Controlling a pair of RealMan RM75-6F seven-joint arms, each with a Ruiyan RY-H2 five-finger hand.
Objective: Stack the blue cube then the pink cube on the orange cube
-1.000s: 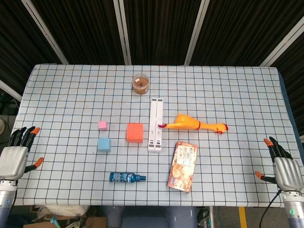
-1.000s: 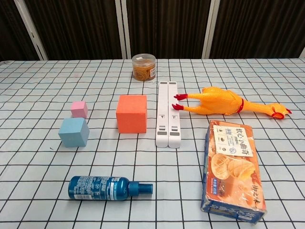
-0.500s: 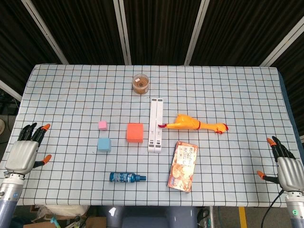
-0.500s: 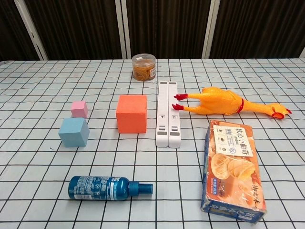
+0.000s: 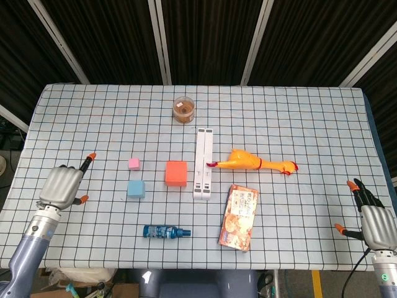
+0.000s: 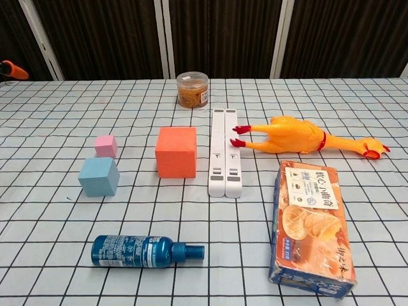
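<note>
The orange cube (image 5: 176, 173) (image 6: 176, 152) sits on the checked cloth near the table's middle. To its left stands the smaller blue cube (image 5: 136, 189) (image 6: 99, 176), and the small pink cube (image 5: 133, 163) (image 6: 106, 146) is just behind that. All three stand apart. My left hand (image 5: 62, 186) hovers over the table's left part, left of the blue and pink cubes, holding nothing, with its back toward the head camera. One orange fingertip (image 6: 11, 69) of it shows at the chest view's left edge. My right hand (image 5: 375, 220) is at the table's right front corner, fingers apart and empty.
A white bar (image 5: 203, 162) (image 6: 224, 152) lies right of the orange cube. To its right are a rubber chicken (image 5: 251, 162) (image 6: 299, 137) and a snack box (image 5: 239, 216) (image 6: 312, 226). A blue bottle (image 5: 164, 232) (image 6: 140, 250) lies in front of the cubes, and a jar (image 5: 184, 109) (image 6: 192, 90) stands behind them.
My left hand has moved from the table's left edge inward and to the right, toward the blue and pink cubes. The right hand has stayed in place. No cube has moved.
</note>
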